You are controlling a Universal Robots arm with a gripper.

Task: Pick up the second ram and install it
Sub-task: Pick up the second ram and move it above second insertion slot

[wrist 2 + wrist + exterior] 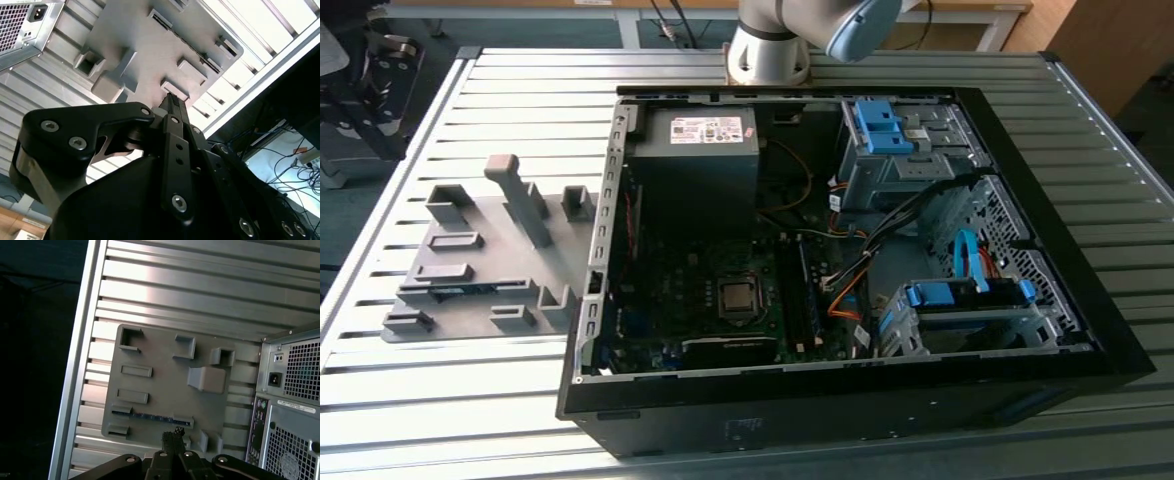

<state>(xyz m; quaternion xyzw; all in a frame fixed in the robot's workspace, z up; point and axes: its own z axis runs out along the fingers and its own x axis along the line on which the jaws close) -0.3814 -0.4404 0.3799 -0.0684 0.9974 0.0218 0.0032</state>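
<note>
The second ram (pixel 467 291) is a thin blue strip standing on its long edge between two grey holders on the grey fixture plate (pixel 487 255), to the exterior view's left of the open computer case (pixel 841 250). The first wrist view shows the ram (pixel 152 416) from above, low on the plate (pixel 165 385). My gripper (pixel 172 433) hangs well above the plate, just off the ram's long side. Its two fingers are pressed together with nothing between them. In the second wrist view the gripper (pixel 171 98) points at the plate (pixel 150 55).
Several grey blocks, one a tall post (pixel 523 200), stand on the plate. A dark memory stick (pixel 803 290) sits in the motherboard beside loose cables (pixel 854 270). The case's rear panel (pixel 295 405) borders the plate. The slatted table's edge (pixel 82 340) is close.
</note>
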